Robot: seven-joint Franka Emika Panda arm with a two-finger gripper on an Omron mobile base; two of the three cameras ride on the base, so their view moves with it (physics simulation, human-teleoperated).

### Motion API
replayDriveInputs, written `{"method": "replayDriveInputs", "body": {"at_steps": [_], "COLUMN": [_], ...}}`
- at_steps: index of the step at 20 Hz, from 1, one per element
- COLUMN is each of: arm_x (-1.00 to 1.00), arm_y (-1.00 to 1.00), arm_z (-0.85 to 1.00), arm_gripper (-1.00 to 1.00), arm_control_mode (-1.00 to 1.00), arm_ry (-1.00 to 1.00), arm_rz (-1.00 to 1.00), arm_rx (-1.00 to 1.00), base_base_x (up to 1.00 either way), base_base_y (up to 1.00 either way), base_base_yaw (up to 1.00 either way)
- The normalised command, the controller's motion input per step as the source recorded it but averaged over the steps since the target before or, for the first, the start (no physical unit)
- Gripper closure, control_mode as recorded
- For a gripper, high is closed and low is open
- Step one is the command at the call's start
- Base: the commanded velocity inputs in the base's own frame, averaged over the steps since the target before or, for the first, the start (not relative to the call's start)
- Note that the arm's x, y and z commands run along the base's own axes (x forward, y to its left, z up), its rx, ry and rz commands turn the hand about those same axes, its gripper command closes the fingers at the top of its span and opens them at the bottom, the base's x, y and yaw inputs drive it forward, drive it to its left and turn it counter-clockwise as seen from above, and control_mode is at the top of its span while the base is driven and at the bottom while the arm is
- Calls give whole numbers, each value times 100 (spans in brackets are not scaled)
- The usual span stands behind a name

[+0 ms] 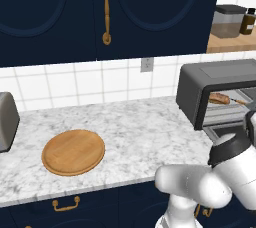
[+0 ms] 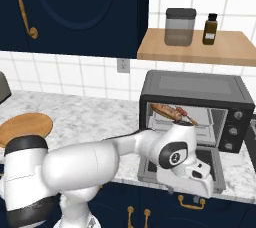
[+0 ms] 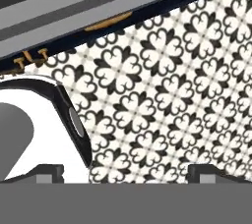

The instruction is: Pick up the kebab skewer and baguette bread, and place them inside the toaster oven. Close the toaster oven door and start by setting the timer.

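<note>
Two items, baguette bread (image 2: 165, 110) and kebab skewer (image 2: 186, 116), inside toaster oven (image 2: 195, 89); toaster oven door (image 2: 216, 170) down past desk (image 1: 135, 127) edge. My end effector (image 3: 125, 173) spread wide, empty, over patterned floor (image 3: 187, 95).

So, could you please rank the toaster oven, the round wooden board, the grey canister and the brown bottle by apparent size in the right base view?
1. toaster oven
2. round wooden board, partly hidden by the arm
3. grey canister
4. brown bottle

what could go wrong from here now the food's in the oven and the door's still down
The hand sits above the open door's front edge, its camera facing the patterned floor, so lifting the door from underneath could slip or bang it shut. The skewer and bread lie near the front of the rack; a hard swing might jolt them. The white arm crosses close to the oven and could bump it.
</note>
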Motion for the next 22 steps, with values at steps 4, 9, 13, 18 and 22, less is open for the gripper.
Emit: {"method": "replayDriveInputs", "body": {"at_steps": [4,9,13,18,22], "arm_x": [6,1,43,47,53], "arm_y": [34,5,4,0,0], "arm_z": [-37,-33,-47,-5,0], "arm_gripper": [-100,-100,-100,-100,-100], "arm_control_mode": [-100,-100,-100,-100,-100], "arm_ry": [7,4,0,0,-2], "arm_rz": [33,6,0,1,2], "arm_rx": [4,11,11,10,5], "base_base_x": [0,0,0,0,0], "base_base_y": [0,0,0,0,0], "base_base_yaw": [0,0,0,0,0]}}
